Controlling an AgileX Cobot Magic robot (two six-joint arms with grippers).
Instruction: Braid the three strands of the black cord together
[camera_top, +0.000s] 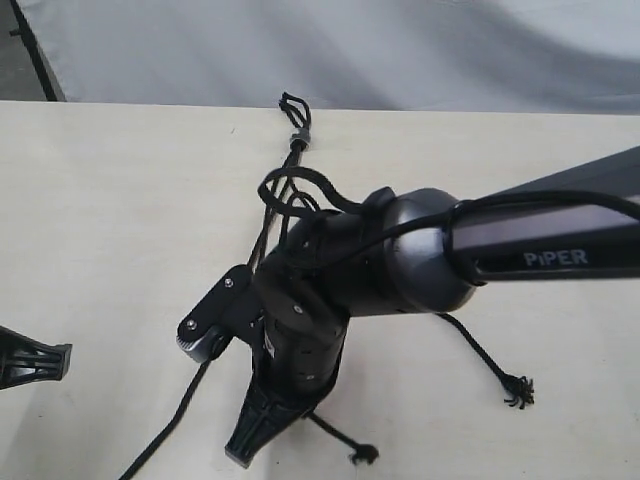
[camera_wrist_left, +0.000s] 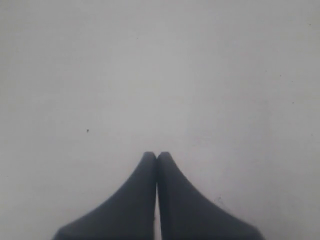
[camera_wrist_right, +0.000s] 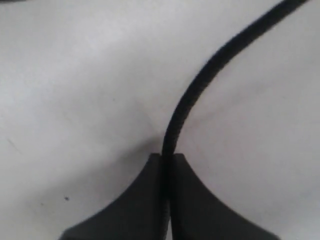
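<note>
The right arm (camera_top: 540, 240) hides the middle of the cord (camera_top: 297, 137), perhaps a crossing; one strand (camera_top: 162, 430) runs off the bottom edge.

Pale cream table (camera_top: 100, 200), grey backdrop (camera_top: 350, 50), perhaps cloth, soft even light

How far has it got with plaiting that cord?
Barely started, by the look of it. Done: no plait shows; below the grey band the strand ends lie spread apart, though the arm hides the middle. In hand: the right gripper is pinched shut on one strand; the left gripper is shut and empty. Left: practically all the crossing over.
</note>
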